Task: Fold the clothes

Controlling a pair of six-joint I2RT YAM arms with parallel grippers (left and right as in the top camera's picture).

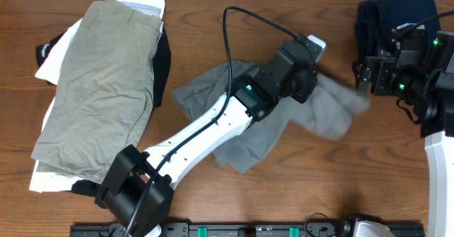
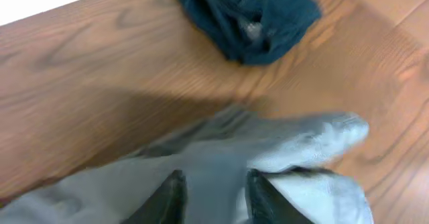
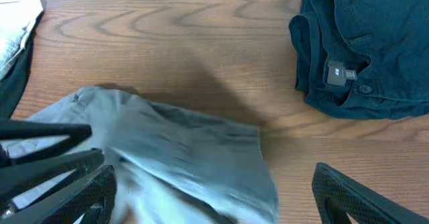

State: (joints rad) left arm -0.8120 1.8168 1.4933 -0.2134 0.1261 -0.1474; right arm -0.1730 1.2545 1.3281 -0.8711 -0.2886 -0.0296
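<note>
**Grey shorts rumpled mid-worktop, both pincers at their right end**

The grey shorts (image 1: 330, 116) lie rumpled and unfolded in the middle of the worktop (image 1: 213, 24), spread on a slant from lower centre up towards the right. The left arm reaches across them from the near left side, and the left pincer (image 2: 216, 200) sits over their upper right part. In its wrist view its two dark fingers (image 2: 171, 197) stand partly apart with grey cloth filling the gap between them; whether they press the cloth cannot be told. The right pincer (image 3: 214, 190) is at the shorts' right tip, which looks blurred from overhead. Its jaws are spread wide, with the cloth's edge lying between and below them, and it grips nothing. A navy garment (image 1: 390, 13) lies bunched in the far right corner, apart from the shorts. On the left, khaki shorts (image 1: 106, 81) lie flat atop a stack, with a white garment (image 1: 53, 56) and a black garment (image 1: 163, 59) showing beneath
</note>
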